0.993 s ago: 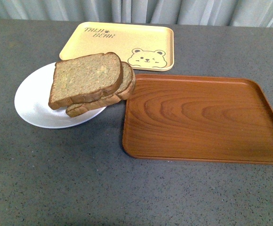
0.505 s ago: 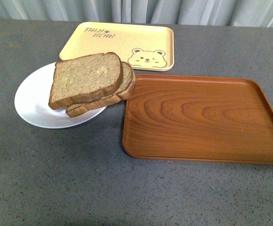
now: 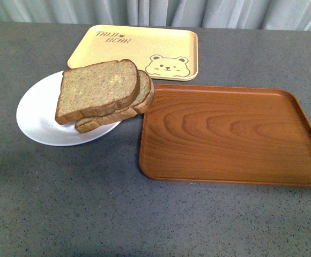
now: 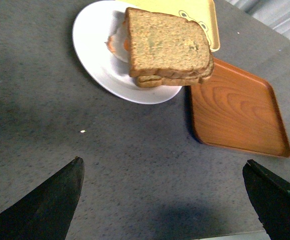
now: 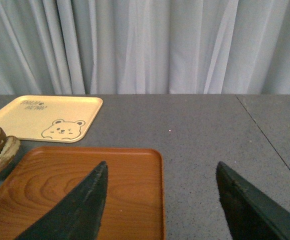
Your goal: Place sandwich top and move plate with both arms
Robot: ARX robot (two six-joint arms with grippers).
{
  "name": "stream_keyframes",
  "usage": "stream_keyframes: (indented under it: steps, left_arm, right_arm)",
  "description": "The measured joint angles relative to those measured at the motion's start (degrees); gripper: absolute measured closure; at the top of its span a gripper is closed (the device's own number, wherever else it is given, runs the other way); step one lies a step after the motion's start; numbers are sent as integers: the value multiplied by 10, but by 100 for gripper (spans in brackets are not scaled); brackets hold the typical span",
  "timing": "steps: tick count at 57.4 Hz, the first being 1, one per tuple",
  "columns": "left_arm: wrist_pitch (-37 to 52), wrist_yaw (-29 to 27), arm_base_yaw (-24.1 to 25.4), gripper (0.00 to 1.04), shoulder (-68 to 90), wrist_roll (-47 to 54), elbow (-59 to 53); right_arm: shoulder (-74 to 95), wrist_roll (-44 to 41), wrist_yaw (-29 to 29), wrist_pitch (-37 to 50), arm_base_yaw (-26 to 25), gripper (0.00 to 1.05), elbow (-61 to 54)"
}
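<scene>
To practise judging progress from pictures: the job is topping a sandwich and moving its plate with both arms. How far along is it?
Done: the top slice lies stacked over the lower slice on the plate. In hand: nothing; the left gripper and right gripper are open, empty and clear of the plate. Left: moving the plate, which sits on the table beside the wooden tray.

We see lots of bare gray table (image 3: 91, 214) in front of the plate (image 3: 37, 115) and on its left, so there is room to reach in there. On the right, the sandwich top (image 3: 97, 88) and the lower slice (image 3: 144, 95) hang past the plate's edge toward the brown tray (image 3: 230, 134), which blocks that side. Behind, the yellow tray (image 3: 139, 48) sits just beside the plate's rim.
</scene>
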Motion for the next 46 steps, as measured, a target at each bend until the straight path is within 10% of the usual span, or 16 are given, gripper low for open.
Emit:
stream_keyframes:
  steps: [8, 46]
  left_arm:
    - [194, -7, 11, 9, 249, -60, 58]
    - [465, -13, -16, 9, 712, -269, 165]
  right_arm:
    - [0, 0, 0, 0, 0, 8, 0]
    - [0, 0, 0, 0, 0, 9, 0]
